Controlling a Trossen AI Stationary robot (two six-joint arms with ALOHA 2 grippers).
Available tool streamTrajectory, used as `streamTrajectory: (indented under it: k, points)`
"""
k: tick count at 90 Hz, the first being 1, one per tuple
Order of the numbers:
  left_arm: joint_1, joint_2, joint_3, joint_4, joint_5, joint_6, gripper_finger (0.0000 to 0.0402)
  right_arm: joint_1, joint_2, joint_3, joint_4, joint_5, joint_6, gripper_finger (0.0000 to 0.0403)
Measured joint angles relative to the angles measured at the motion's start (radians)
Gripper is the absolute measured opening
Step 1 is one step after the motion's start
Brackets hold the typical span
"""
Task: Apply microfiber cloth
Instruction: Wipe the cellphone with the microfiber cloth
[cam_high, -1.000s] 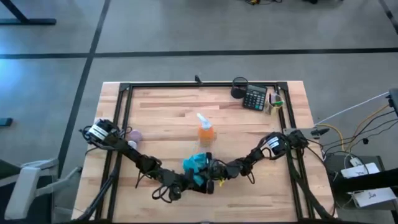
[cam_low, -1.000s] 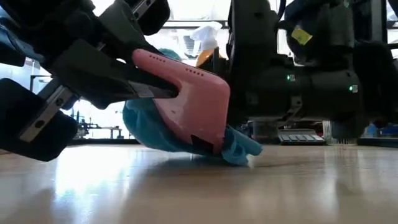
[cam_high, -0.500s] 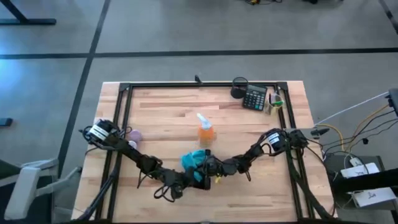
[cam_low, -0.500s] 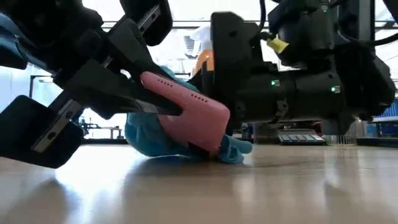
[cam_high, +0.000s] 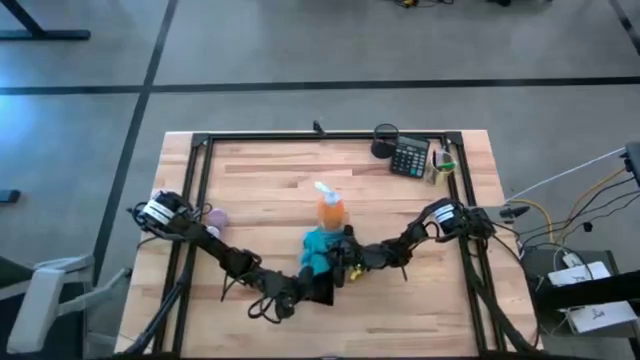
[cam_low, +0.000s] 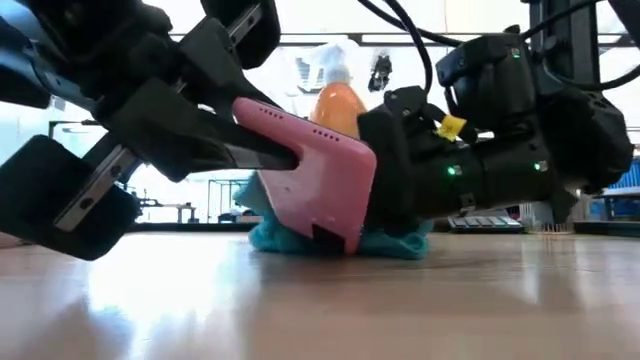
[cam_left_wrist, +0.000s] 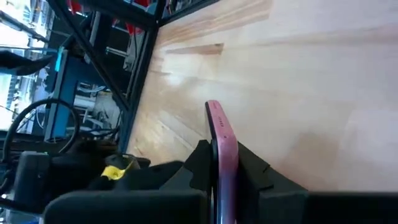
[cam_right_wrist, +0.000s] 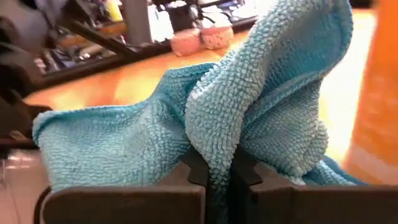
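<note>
The turquoise microfiber cloth (cam_high: 317, 247) lies bunched on the table just near of the orange spray bottle (cam_high: 331, 211). My right gripper (cam_high: 339, 258) is shut on it, coming in from the table's right. In the low view the cloth (cam_low: 395, 243) shows behind a pink-cased phone (cam_low: 318, 189). The phone is a black slab (cam_high: 323, 291) from above, tilted, with my left gripper (cam_high: 309, 287) shut on it. My left gripper pinches the phone between its two fingers, one on each flat face, with the pink edge (cam_left_wrist: 222, 158) standing up between them. The phone is held tilted, its lower end (cam_low: 330, 238) down by the table and the cloth. My right gripper pinches a raised fold of the cloth (cam_right_wrist: 213, 149) between its two fingers, several layers thick. The fingers come in nearly level from the table's right. The rest of the cloth lies slack on the table.
A calculator (cam_high: 410, 158) and a black cup (cam_high: 385, 140) stand at the far right. A small pinkish thing (cam_high: 216, 215) lies beside the left arm. Black frame rails (cam_high: 200, 190) run along the table's edges. Bare wood lies far left of the bottle.
My right gripper has moved toward the table's far edge and the spray bottle, dragging the cloth with it. The cloth, which was draped against the phone, now lies behind it next to the bottle. My left gripper has kept the phone in about the same place.
</note>
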Motion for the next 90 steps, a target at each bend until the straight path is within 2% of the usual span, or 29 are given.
streamTrajectory:
  k: [27, 54, 63, 73, 90]
  points:
    - [-0.002, -0.001, 0.000, -0.004, -0.012, -0.026, 0.0009, 0.099, -0.032, 0.010, -0.004, -0.025, 0.075, 0.0000]
    - [0.000, -0.001, -0.001, -0.010, -0.013, -0.032, 0.0009, 0.231, -0.035, 0.085, -0.021, 0.027, 0.155, 0.0000]
    - [0.000, -0.001, -0.001, -0.010, -0.007, -0.033, 0.0009, 0.266, -0.035, 0.113, -0.058, 0.055, 0.205, 0.0000]
    - [0.000, 0.000, -0.001, -0.010, -0.005, -0.031, 0.0009, 0.302, -0.039, 0.134, -0.126, 0.145, 0.242, 0.0000]
    - [0.004, 0.002, -0.002, -0.023, -0.032, -0.021, 0.0009, 0.289, -0.042, 0.133, -0.207, 0.230, 0.244, 0.0000]
